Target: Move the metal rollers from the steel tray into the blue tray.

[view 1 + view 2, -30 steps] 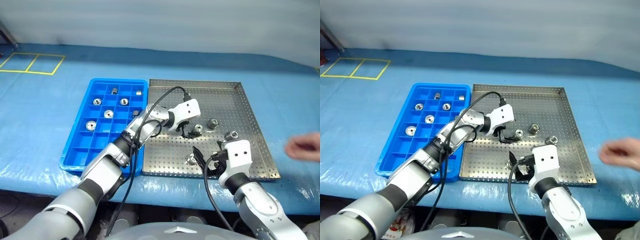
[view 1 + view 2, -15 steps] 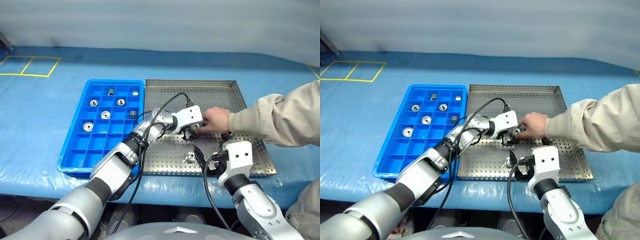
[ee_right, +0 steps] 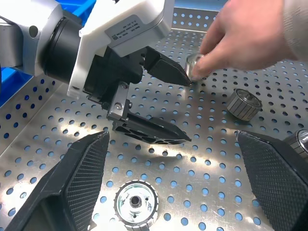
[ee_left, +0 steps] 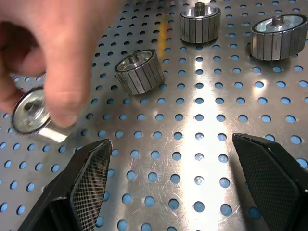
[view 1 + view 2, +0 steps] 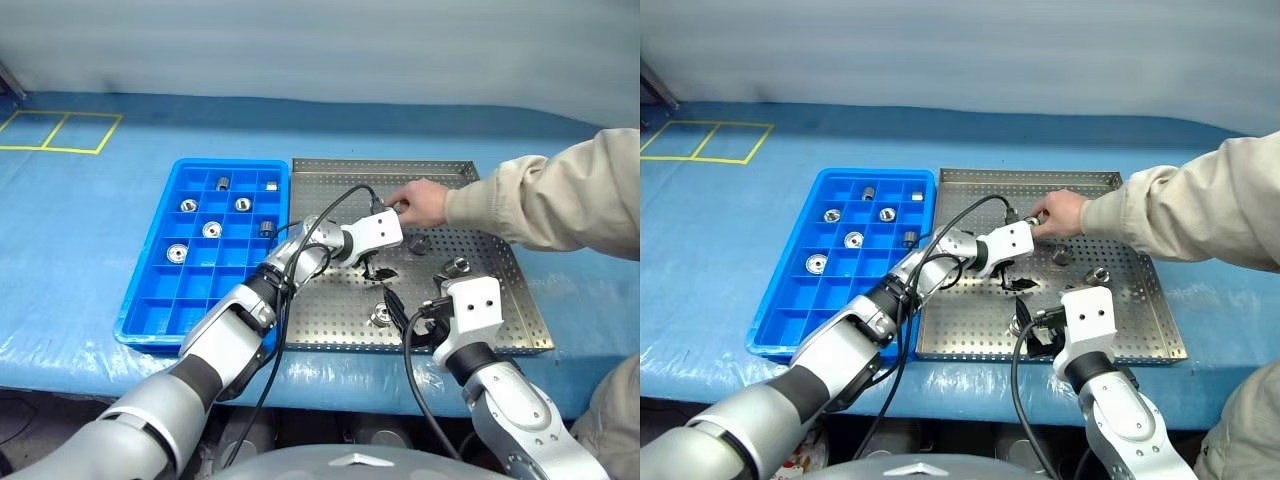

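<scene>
The steel tray point(image 5: 330, 175) lies right of the blue tray point(image 5: 150, 310), which holds several metal rollers point(image 5: 211, 229) in its compartments. More rollers rest on the steel tray's perforated floor point(image 5: 418, 243), point(image 5: 457, 266), and one point(image 5: 381, 316) lies near the front rim. My left gripper point(image 5: 376, 267) hovers open over the tray's middle, with bare floor between its fingers point(image 4: 91, 168). Just beyond it, a person's hand point(image 5: 422, 200) pinches a roller point(image 4: 31, 109). My right gripper point(image 3: 171, 139) is open above the front of the tray, over the roller point(image 3: 135, 201) there.
The person's beige sleeve point(image 5: 540, 205) reaches in from the right across the steel tray's far right part. Blue sheeting point(image 5: 80, 200) covers the table, with yellow tape squares point(image 5: 60, 130) at the far left. A black cable point(image 5: 330, 205) loops off my left wrist.
The person's hand came in from the right, took the roller by my left gripper's fingers and lifted it toward the tray's back. Both grippers stayed open and hardly moved.
</scene>
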